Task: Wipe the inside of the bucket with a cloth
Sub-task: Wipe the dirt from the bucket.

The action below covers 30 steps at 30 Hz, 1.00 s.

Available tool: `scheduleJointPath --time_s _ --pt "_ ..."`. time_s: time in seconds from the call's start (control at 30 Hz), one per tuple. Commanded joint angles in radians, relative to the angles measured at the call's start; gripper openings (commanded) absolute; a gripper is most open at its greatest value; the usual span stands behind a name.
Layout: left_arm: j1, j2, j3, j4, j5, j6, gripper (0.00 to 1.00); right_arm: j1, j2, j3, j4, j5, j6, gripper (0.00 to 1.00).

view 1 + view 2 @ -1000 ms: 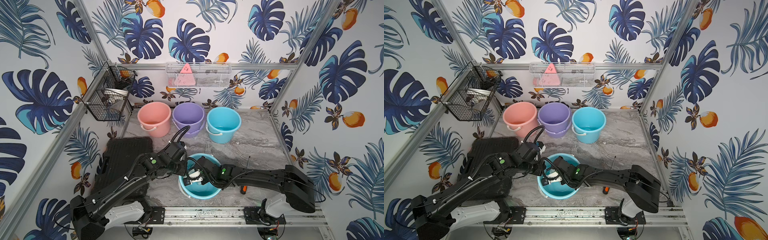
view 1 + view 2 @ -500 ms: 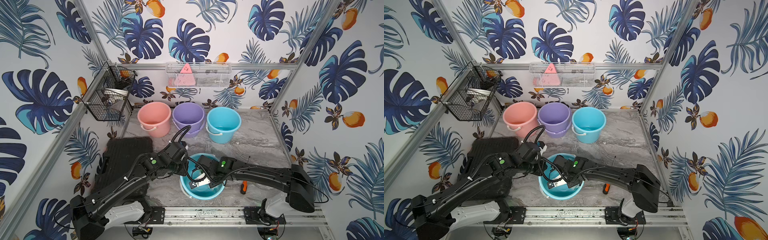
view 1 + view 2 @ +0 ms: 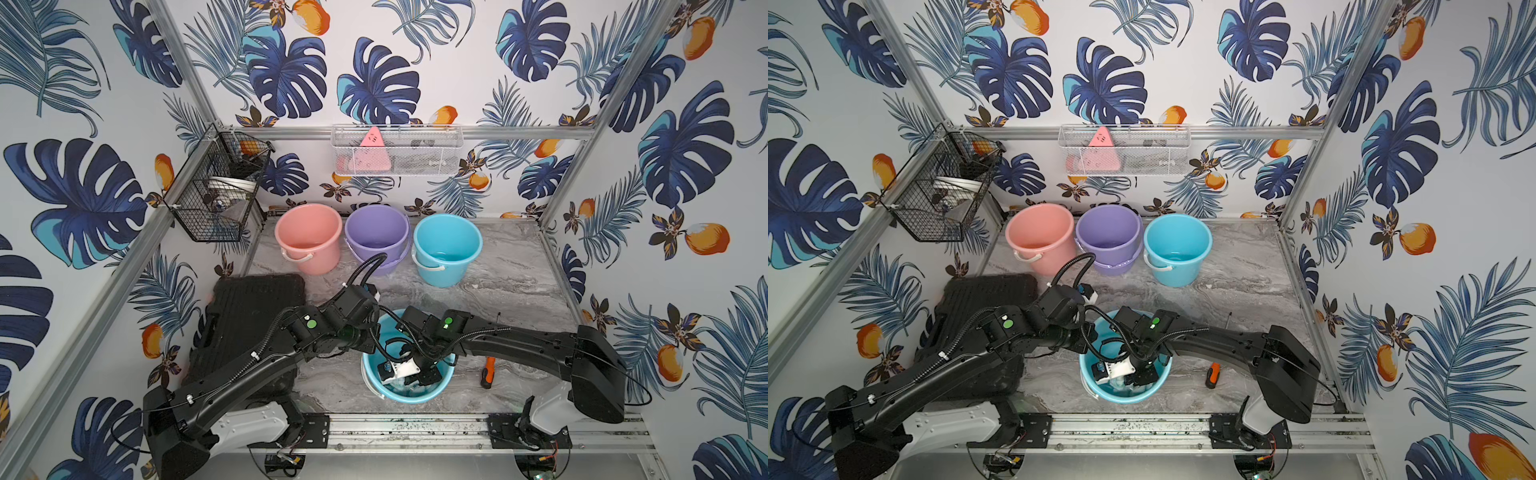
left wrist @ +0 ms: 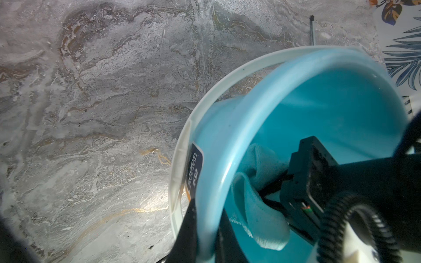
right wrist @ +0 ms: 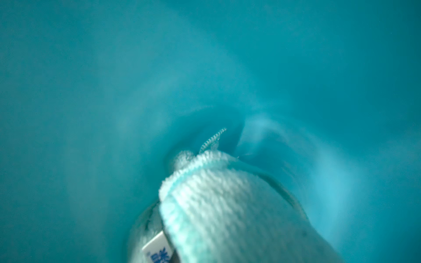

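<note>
A light blue bucket (image 3: 415, 400) (image 3: 1125, 400) stands at the table's front middle. My left gripper (image 4: 208, 218) (image 3: 369, 351) is shut on its left rim (image 4: 250, 109), one black finger outside the wall and one inside. My right gripper (image 3: 422, 376) (image 3: 1140, 376) reaches down inside the bucket and is shut on the pale mint cloth (image 4: 257, 216) (image 5: 227, 205). The bunched cloth, with its white tag (image 5: 159, 248), presses against the bucket's inner wall (image 5: 205, 68). The cloth hides the right gripper's fingers in the right wrist view.
A pink bucket (image 3: 309, 237), a purple bucket (image 3: 376, 232) and a second blue bucket (image 3: 446, 245) stand along the back. A black case (image 3: 253, 316) lies at the left. An orange-handled screwdriver (image 3: 487, 372) lies right of the bucket. Wire baskets hang on the left frame (image 3: 220, 191) and the back wall (image 3: 397, 149).
My right gripper has swept the cloth toward the bucket's front side. The left gripper has stayed on the rim.
</note>
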<state>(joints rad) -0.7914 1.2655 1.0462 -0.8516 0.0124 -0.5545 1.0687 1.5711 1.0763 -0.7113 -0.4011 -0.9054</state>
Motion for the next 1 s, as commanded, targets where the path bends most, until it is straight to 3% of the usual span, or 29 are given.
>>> scheduleJointPath --time_s 0.0,0.23,0.5,0.7,0.97 --pt "-0.005 0.005 0.013 0.061 -0.017 -0.012 0.00 0.000 -0.013 -0.042 0.183 -0.137 0.041 0.00" --pt "-0.013 0.003 0.011 0.062 -0.022 -0.013 0.00 0.001 -0.054 -0.171 0.620 -0.038 0.162 0.00" --pt "-0.018 0.003 0.010 0.061 -0.023 -0.015 0.00 0.010 -0.066 -0.253 0.909 0.202 0.131 0.00" --pt "-0.017 0.000 0.009 0.054 -0.027 -0.012 0.00 0.035 -0.073 -0.272 0.901 0.429 -0.062 0.00" --pt "-0.017 -0.004 0.008 0.054 -0.029 -0.013 0.00 0.040 -0.107 -0.259 0.724 0.665 -0.280 0.00"
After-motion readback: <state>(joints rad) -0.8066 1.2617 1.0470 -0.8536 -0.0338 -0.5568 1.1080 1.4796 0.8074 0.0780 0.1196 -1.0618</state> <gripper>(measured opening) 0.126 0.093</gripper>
